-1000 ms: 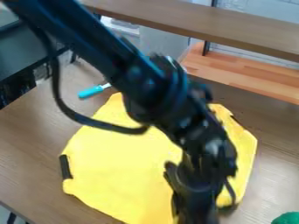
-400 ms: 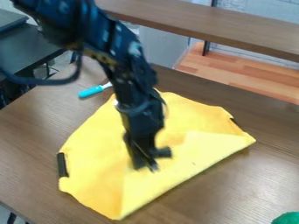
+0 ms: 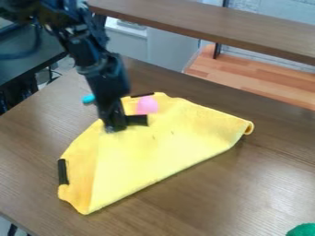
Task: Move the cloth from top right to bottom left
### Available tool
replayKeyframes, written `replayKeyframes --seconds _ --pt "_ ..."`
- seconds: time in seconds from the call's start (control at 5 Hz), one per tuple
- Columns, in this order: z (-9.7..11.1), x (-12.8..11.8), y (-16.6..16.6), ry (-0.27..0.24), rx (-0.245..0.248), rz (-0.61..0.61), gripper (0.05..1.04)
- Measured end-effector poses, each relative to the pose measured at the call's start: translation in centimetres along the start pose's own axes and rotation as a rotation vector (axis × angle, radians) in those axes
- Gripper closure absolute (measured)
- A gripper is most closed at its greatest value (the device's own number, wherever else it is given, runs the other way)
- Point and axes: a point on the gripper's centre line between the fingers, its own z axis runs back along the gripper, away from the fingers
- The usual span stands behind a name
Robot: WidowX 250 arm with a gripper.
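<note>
The black gripper (image 3: pixel 114 125) is over the upper left part of the yellow cloth (image 3: pixel 166 143), shut on the cloth's lifted edge beside a dark strip. The cloth lies on the brown table, its lower right side folded over toward the upper left. Its fold runs slantwise from the lower left to a curled corner at the right. Another dark strip shows at the left edge. A pink object (image 3: pixel 147 105) rests on the upper part of the cloth, right of the gripper.
A teal object (image 3: pixel 89 99) lies on the table (image 3: pixel 246 184) left of the arm, partly hidden by it. Something green (image 3: pixel 301 230) sits at the lower right corner. A wooden shelf (image 3: pixel 209 27) stands behind the table.
The gripper has moved from the lower right up and left, drawing the cloth's edge over with it. The fold has grown, the right corner has curled, and the pink object has come into sight.
</note>
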Motion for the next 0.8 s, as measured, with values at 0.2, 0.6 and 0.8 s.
replayKeyframes --seconds 0.2,0.6,0.8 --pt "0.7 -1.4 2.8 -0.016 -0.043 -0.095 1.025" --pt "1.6 -2.6 7.5 -0.022 -0.079 -0.124 1.025" --pt "1.9 -2.7 9.5 -0.028 -0.103 -0.098 1.025"
